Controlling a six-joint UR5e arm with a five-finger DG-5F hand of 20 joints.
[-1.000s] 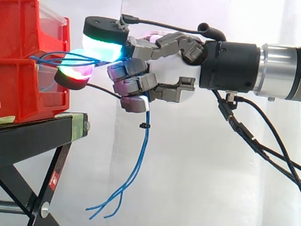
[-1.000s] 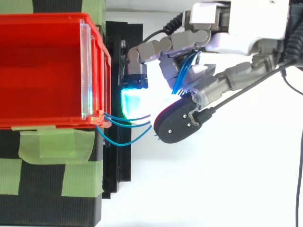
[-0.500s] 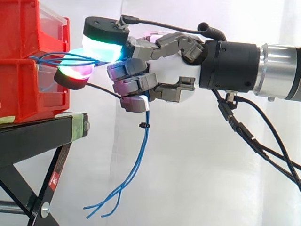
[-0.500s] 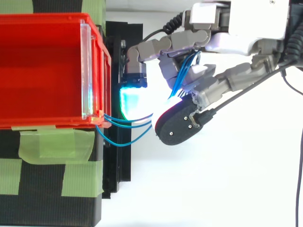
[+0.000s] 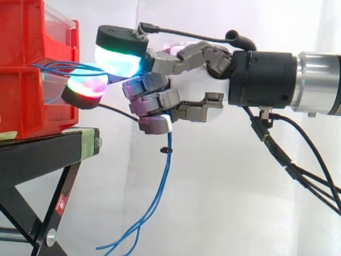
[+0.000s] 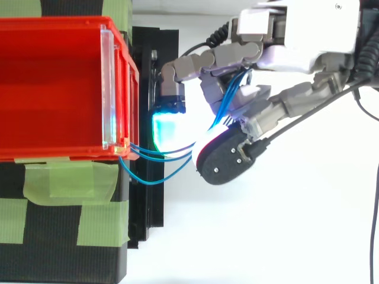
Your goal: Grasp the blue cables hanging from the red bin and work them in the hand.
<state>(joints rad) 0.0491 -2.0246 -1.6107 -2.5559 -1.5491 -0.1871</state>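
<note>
Sitting on the black stand (image 5: pixel 42 152), the red bin (image 6: pixel 59 89) is just beside my hand (image 5: pixel 197 88), whose curled fingers close round the blue cables (image 5: pixel 165 176). They leave the bin's front corner, pass between my glowing green and red pads (image 5: pixel 118 58), cross my palm and hang loose below my lower fingers, their ends splayed. A small black tie (image 5: pixel 167 151) clings to the hanging strands.
</note>
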